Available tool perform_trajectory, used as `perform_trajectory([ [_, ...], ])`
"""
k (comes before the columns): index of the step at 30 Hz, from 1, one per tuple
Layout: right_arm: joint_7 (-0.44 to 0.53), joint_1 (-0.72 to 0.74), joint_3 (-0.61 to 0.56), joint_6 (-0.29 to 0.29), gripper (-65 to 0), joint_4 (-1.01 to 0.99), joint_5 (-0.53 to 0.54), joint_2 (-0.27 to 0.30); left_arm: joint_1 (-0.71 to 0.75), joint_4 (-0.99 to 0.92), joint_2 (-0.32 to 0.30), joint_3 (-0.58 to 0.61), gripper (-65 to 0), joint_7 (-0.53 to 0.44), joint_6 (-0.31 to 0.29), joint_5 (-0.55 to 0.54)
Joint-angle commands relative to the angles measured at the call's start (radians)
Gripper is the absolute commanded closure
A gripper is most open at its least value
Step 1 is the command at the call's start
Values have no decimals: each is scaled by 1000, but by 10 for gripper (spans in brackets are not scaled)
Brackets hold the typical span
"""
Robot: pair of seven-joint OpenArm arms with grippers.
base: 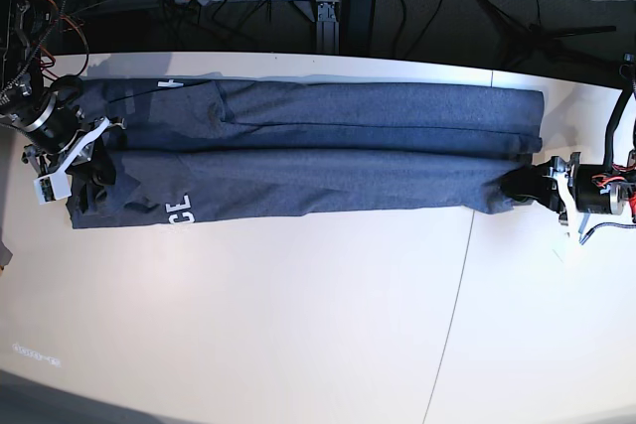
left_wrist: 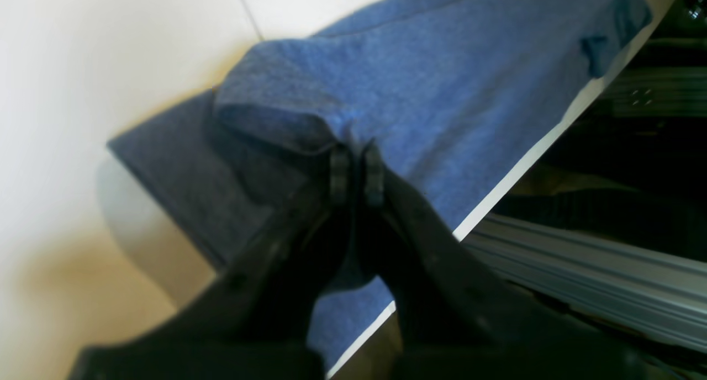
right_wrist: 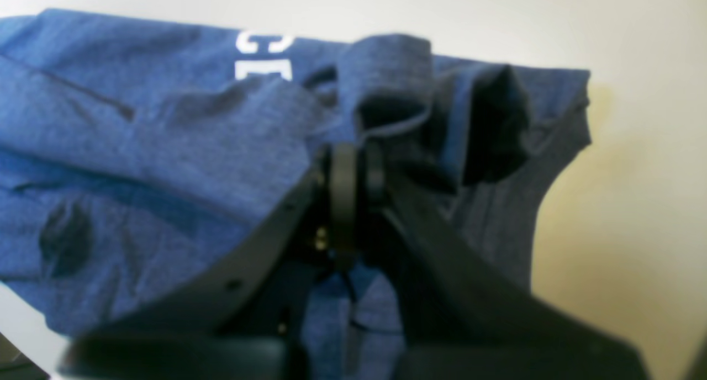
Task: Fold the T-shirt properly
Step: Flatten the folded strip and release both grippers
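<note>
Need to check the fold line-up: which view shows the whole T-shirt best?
The base view: the T-shirt lies there as a long band across the table, both ends visible. The left wrist view shows the end pinched by the left gripper and a long stretch of the shirt beyond it; the right wrist view shows bunched cloth at the right gripper.

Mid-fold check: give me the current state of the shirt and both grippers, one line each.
T-shirt: folded into a long band across the table, white lettering showing near one end, both ends pinched and bunched.
Left gripper: shut on the T-shirt, fabric lifted into a small peak.
Right gripper: shut on the T-shirt at the lettered end, cloth crumpled around it.
Table: bears the shirt along its far side.
</note>
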Motion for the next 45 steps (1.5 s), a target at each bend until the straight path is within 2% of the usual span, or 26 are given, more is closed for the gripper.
perform_trajectory([
  [1,21,10,13,68,0,16,8,21,-21,12,-23,-9,0,-6,-20,-17],
  [6,20,10,12,68,0,16,8,16,-21,12,-22,-9,0,-2,-20,-17],
  [7,20,10,12,68,-55,16,7,16,-21,12,-22,-9,0,-1,-20,-17],
  [9,21,10,12,68,-250,16,4,16,-21,12,-23,-9,0,18,-20,-17],
  [11,21,10,12,68,-393,16,4,13,-21,12,-24,-9,-157,39,-20,-17],
  [13,21,10,12,67,-429,16,8,10,-18,12,-29,-9,-286,42,-20,-17],
  [14,21,10,12,66,-429,16,13,9,-18,12,-33,-9,-316,42,-20,-17],
  [15,23,11,13,65,-429,16,20,5,-18,12,-37,-9,-320,41,-20,-17],
  [21,25,30,16,65,-428,19,91,-3,-19,13,-53,-26,-319,30,-20,-17],
  [29,21,53,59,65,-413,82,122,-48,-19,13,-52,-148,-317,-2,-20,-17],
  [30,21,61,65,65,-360,81,103,-56,-19,13,-52,-155,-310,-5,-20,-17],
  [31,26,68,69,65,-267,80,69,-63,-19,13,-52,-159,-289,-8,-20,-17],
  [33,34,81,70,64,-10,77,-20,-70,-18,12,-50,-158,-211,-15,-20,-17],
  [36,44,106,70,64,0,47,-133,-80,-14,12,-47,-158,-97,-45,-20,-17],
  [39,48,124,70,64,0,-25,-156,-80,-6,12,-47,-158,-10,-57,-20,-17],
  [45,38,133,71,64,0,-111,-124,-80,8,12,-47,-158,0,-56,-20,-17],
])
